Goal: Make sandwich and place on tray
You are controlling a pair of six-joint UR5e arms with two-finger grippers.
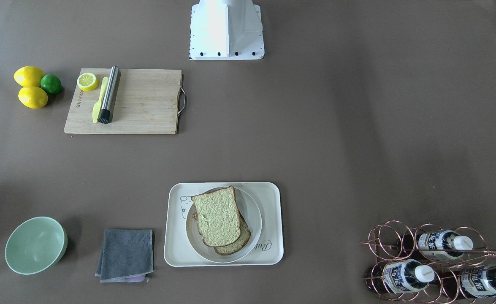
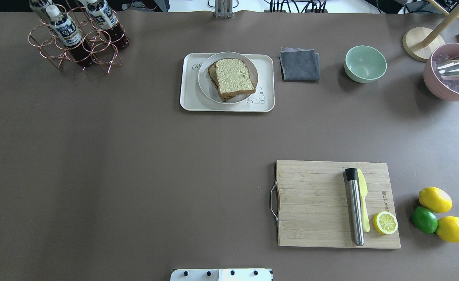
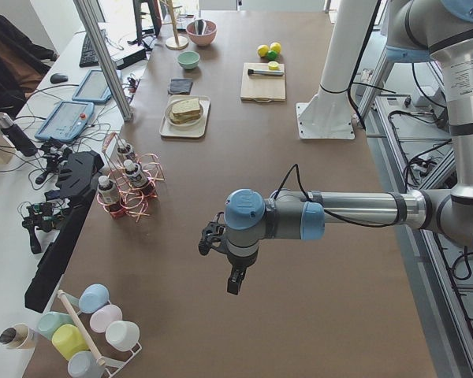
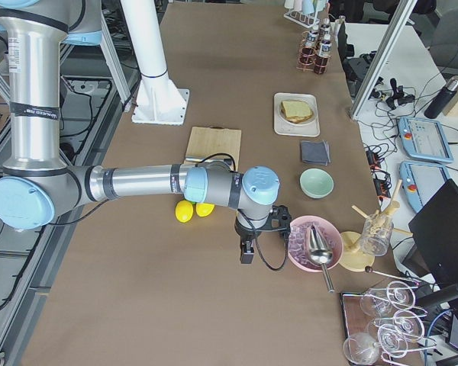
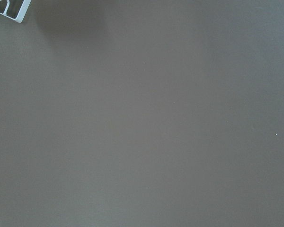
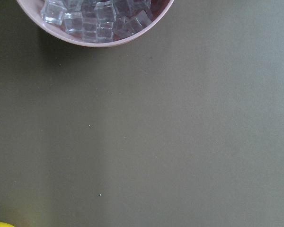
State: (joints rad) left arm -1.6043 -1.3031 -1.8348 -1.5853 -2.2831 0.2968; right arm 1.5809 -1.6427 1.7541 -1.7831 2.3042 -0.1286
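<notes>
- Sandwich of two square greenish-tan bread slices with dark crust (image 2: 233, 78) lies farthest from the robot, so start near. At near right, a pale wooden cutting board (image 2: 311, 203) carries a halved lemon (image 2: 385, 223), a steel rod (image 2: 354, 210) and a yellow knife (image 2: 364, 207), none of them needed.
- Out at the left end, the left fingers (image 3: 235, 279) hang over bare brown bench (image 5: 142, 113). I cannot tell whether they are wide or narrow.
- At the right end, the right fingers (image 4: 246, 252) hang just beside a pink bowl of ice cubes (image 6: 99, 23). Their spread cannot be told either.
- At the far middle, the slices lie stacked, the upper one askew, on a round white plate (image 2: 202, 78) that rests on the flat cream rectangular tray (image 2: 264, 66). No egg shows; it may be hidden between the slices.
- The placing looks done. To finish well, hold both arms well apart from the tray. If the top slice needs squaring, come straight down and nudge its crust lightly so the plate does not slide.
</notes>
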